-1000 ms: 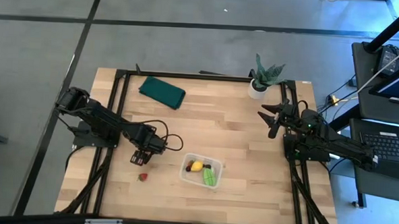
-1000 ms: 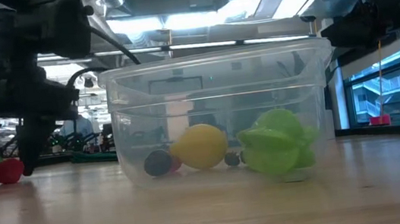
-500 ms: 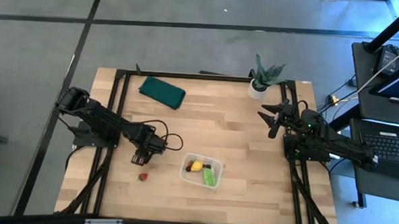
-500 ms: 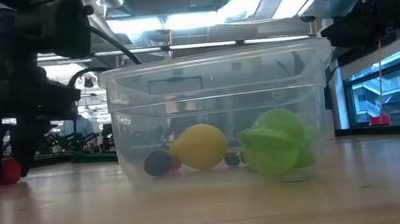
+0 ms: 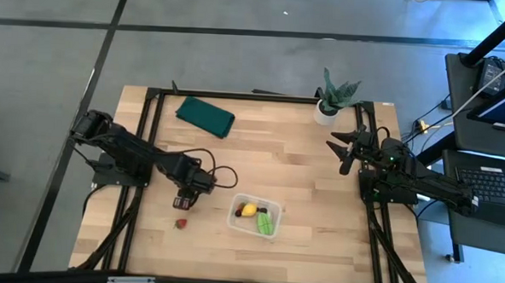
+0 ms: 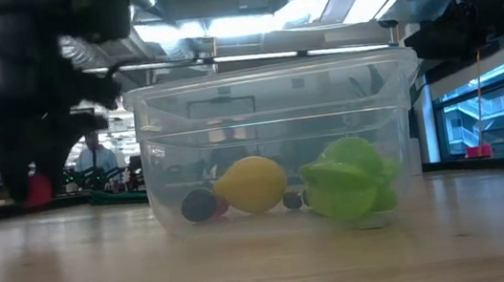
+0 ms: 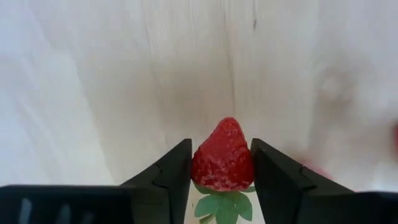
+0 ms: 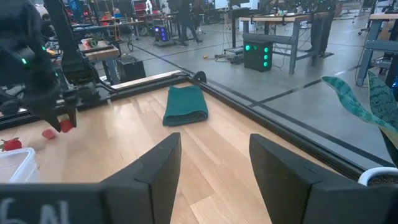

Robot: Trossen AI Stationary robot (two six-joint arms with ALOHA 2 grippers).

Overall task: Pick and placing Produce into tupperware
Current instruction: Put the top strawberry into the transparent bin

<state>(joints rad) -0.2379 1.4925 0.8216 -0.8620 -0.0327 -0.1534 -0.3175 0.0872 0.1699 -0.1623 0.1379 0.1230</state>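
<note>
My left gripper [image 5: 184,203] hangs just left of the clear tupperware [image 5: 256,216] and is shut on a red strawberry [image 7: 222,158], which shows raised above the wood in the low view [image 6: 39,189]. A second strawberry [image 5: 180,224] lies on the table near the front of that gripper. Inside the tupperware [image 6: 276,143] rest a yellow lemon [image 6: 252,184], a light green piece [image 6: 348,179] and dark berries [image 6: 199,204]. My right gripper [image 5: 342,150] waits open by the table's right side, touching nothing. My left gripper pinches the strawberry's sides [image 7: 202,163] between its two fingers [image 7: 171,174], close to the leafy cap [image 7: 224,205]. The fingers come from above, pointing down. The strawberry is lifted clear of the table, its pointed tip away from the gripper.
A dark green folded cloth [image 5: 205,116] lies near the far left corner. A spiky plant in a white pot [image 5: 331,101] stands at the far right. Bare wood stretches between the tupperware and the right arm. Black frame rails [image 5: 237,95] run along the table's edges.
My left gripper's fingers stood on either side of the strawberry on the table, closed on it, and then rose. The strawberry has come up off the wood with the gripper, which has also shifted slightly toward the tupperware.
</note>
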